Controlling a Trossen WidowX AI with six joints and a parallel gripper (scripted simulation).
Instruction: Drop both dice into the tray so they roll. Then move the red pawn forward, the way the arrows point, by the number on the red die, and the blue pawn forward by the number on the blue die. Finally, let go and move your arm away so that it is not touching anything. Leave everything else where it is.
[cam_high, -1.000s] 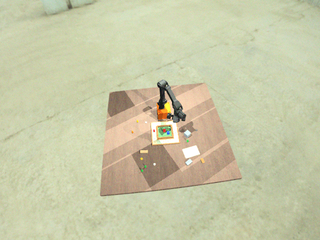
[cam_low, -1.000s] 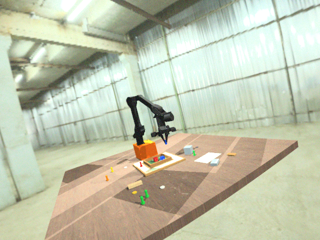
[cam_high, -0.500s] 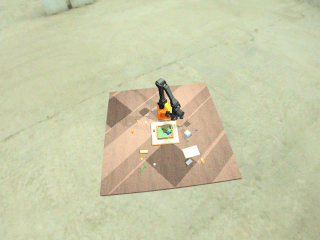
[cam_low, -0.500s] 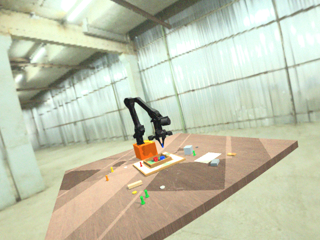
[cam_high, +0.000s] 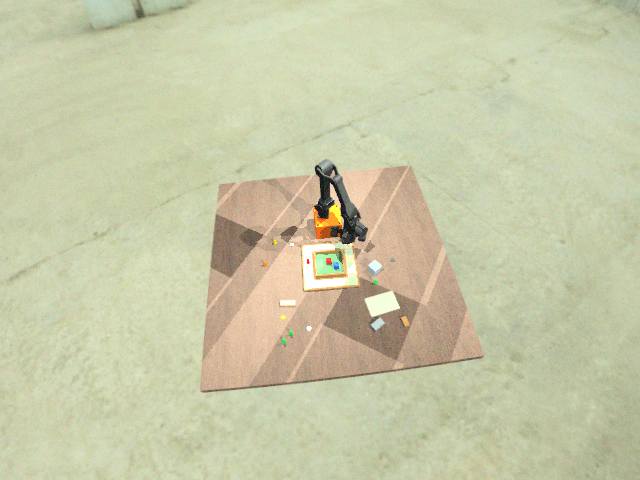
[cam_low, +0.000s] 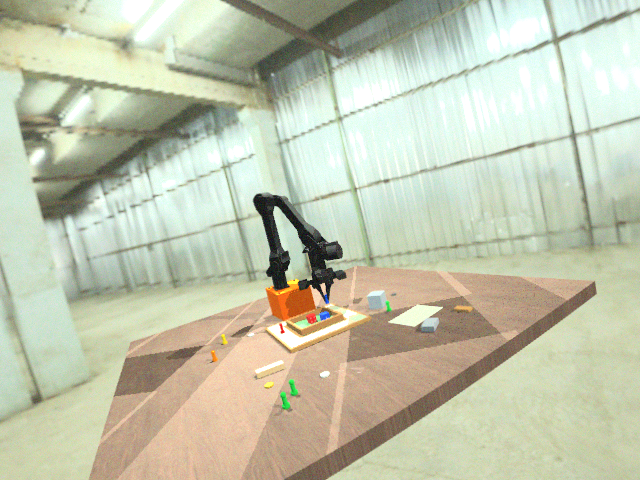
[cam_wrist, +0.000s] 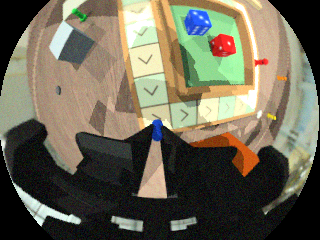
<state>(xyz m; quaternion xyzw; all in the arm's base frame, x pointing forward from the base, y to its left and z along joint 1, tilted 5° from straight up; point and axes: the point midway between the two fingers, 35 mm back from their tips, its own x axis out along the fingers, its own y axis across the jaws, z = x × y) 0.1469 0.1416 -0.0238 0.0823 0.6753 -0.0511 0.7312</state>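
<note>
One table (cam_high: 248, 361) (cam_low: 170, 413), wood-toned, crossed by bands of shadow. One black six-joint arm (cam_high: 346, 198) (cam_low: 268, 227), mounted on an orange base block (cam_high: 328, 230) (cam_low: 292, 303) (cam_wrist: 245, 162) and bent over toward the board. One board (cam_high: 308, 284) (cam_low: 294, 345) (cam_wrist: 152, 91), square, bordered by pale and green squares bearing arrows. One gripper (cam_high: 347, 240) (cam_low: 326, 299) (cam_wrist: 156, 127), at the board's edge nearest the base block; fingers closed on the blue pawn. One tray (cam_high: 315, 276) (cam_low: 299, 331) (cam_wrist: 200, 90), brown-walled and green-floored, in the middle of the board. One sheet, cream (cam_high: 382, 303) (cam_low: 415, 315), flat on the table. One block, pale grey-blue (cam_high: 374, 267) (cam_low: 376, 299) (cam_wrist: 71, 42), beside the board, a green pawn (cam_high: 375, 282) (cam_low: 388, 306) (cam_wrist: 79, 15) near it. Two dice, inside the tray, near each other: red die (cam_high: 328, 261) (cam_low: 311, 318) (cam_wrist: 223, 46); blue die (cam_high: 336, 265) (cam_low: 324, 315) (cam_wrist: 198, 22). One blue pawn (cam_low: 326, 299) (cam_wrist: 157, 130), between the fingertips; whether it touches the board cannot be told. One red pawn (cam_high: 308, 261) (cam_low: 282, 328) (cam_wrist: 261, 62), upright on the board's border, across the tray from the block.
</note>
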